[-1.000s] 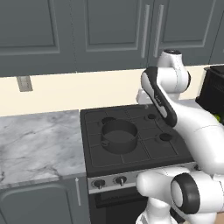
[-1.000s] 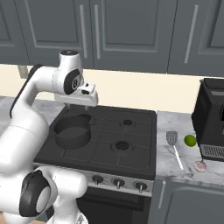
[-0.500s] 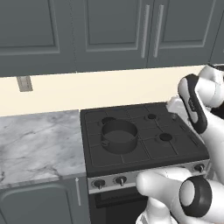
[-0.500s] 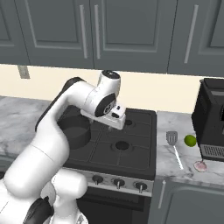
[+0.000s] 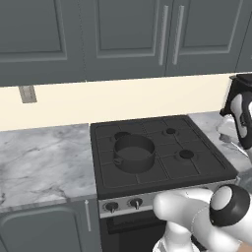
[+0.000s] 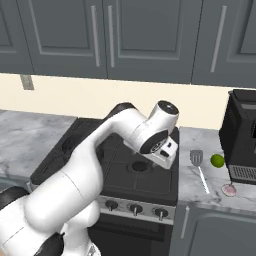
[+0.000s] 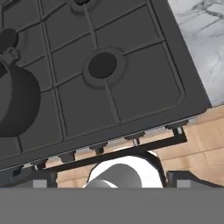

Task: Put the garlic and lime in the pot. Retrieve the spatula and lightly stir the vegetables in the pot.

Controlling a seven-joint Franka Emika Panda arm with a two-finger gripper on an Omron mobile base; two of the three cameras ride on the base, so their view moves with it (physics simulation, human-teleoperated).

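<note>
Setting: simulated kitchen with dark grey cabinets, a cream backsplash and a black four-burner stove (image 5: 162, 152) set between grey marbled worktops (image 5: 44, 157).

Item 1: round, shallow dark grey metal pot (image 5: 134, 153), on the stove's front-left burner; nothing visible inside it.

Item 2: small bright yellow-green lime (image 6: 217, 160), on the right worktop, just beside the black coffee machine (image 6: 241, 137).

Item 3: slim spatula with flat grey blade and thin light handle (image 6: 199, 167), lying left of the lime, handle toward the worktop's front edge.

Item 4: pale pinkish garlic bulb (image 6: 229, 189), near the front edge, below the machine.

Item 5: two-finger gripper (image 6: 167, 154), over the stove's right edge; its open or closed state cannot be told.

Step, as judged: the reach for the first vegetable, nothing yet in the pot. The next move calls for travel right, past the spatula, and descent onto the lime or garlic.
</note>
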